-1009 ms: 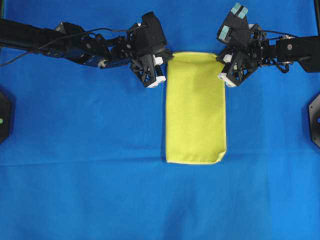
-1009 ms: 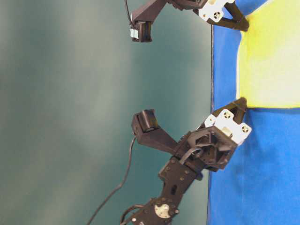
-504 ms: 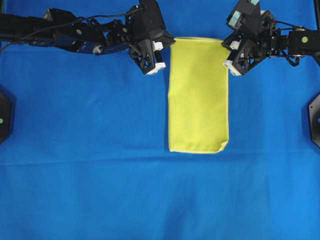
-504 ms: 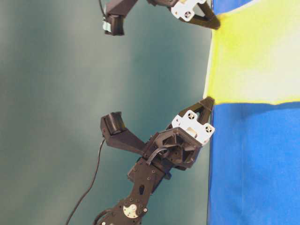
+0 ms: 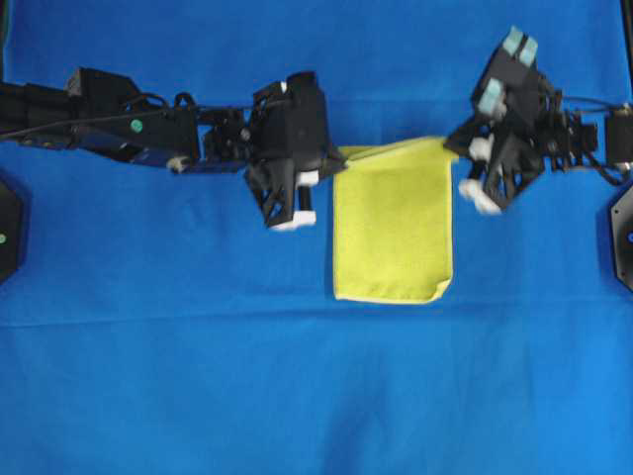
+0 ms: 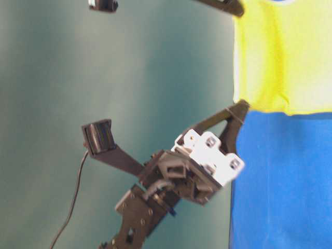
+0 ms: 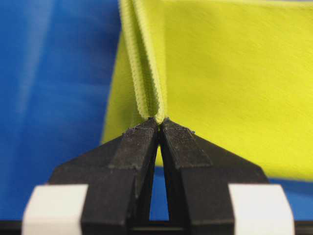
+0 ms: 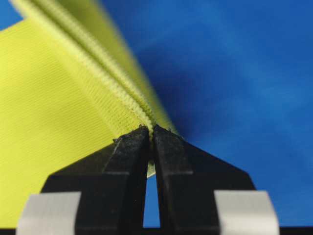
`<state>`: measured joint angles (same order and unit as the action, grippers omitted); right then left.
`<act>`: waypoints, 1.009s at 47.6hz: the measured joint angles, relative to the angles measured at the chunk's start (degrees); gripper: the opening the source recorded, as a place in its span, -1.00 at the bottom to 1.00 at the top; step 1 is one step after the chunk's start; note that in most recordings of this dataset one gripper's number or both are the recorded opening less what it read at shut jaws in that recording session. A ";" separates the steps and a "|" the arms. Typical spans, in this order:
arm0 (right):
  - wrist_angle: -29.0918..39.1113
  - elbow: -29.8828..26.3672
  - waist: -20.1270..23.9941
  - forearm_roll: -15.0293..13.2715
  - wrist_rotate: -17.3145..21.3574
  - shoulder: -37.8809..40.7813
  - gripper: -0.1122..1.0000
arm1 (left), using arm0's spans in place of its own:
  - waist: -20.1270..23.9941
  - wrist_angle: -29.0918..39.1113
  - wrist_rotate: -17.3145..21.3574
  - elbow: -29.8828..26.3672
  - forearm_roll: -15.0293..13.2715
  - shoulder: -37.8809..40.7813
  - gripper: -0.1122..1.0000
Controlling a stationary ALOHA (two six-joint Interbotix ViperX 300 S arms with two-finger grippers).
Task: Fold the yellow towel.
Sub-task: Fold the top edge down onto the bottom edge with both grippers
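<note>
The yellow towel [image 5: 393,233] is a narrow doubled strip on the blue cloth, its near end flat and its far end raised. My left gripper [image 5: 342,158] is shut on the far left corner, and my right gripper [image 5: 451,146] is shut on the far right corner. In the left wrist view the gripper [image 7: 159,120] pinches the doubled hem of the towel [image 7: 234,73]. The right wrist view shows the gripper [image 8: 149,129] clamped on the hem of the towel [image 8: 49,98]. From table level the towel [image 6: 280,52] hangs lifted between the left gripper [image 6: 241,107] and the right gripper [image 6: 234,7].
A large blue cloth [image 5: 198,376] covers the whole work surface. Black mounts sit at the left edge [image 5: 8,228] and at the right edge [image 5: 623,233]. A grey-green wall [image 6: 104,78] is behind the arms.
Both grippers, still shut on the far corners, have risen and carried the towel's far edge toward its near end. The near end slid slightly away at first, then stayed put.
</note>
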<state>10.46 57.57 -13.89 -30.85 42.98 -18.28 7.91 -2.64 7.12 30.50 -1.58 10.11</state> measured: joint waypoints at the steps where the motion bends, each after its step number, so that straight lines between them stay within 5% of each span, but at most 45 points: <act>1: 0.18 0.18 0.88 0.44 0.00 -0.18 -0.73 | -0.53 0.00 -0.09 0.18 0.00 -0.09 -0.76; 23: 1.32 1.05 19.16 10.02 0.00 -0.35 -0.73 | -11.78 0.09 -0.09 1.67 -0.09 0.53 -0.76; 48: -0.44 -0.18 20.74 10.63 0.09 5.54 -0.71 | -12.57 -2.29 -0.09 1.85 0.00 4.57 -0.76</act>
<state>10.02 57.39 6.86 -20.21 43.07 -12.74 -4.66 -4.92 7.03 32.34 -1.58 14.68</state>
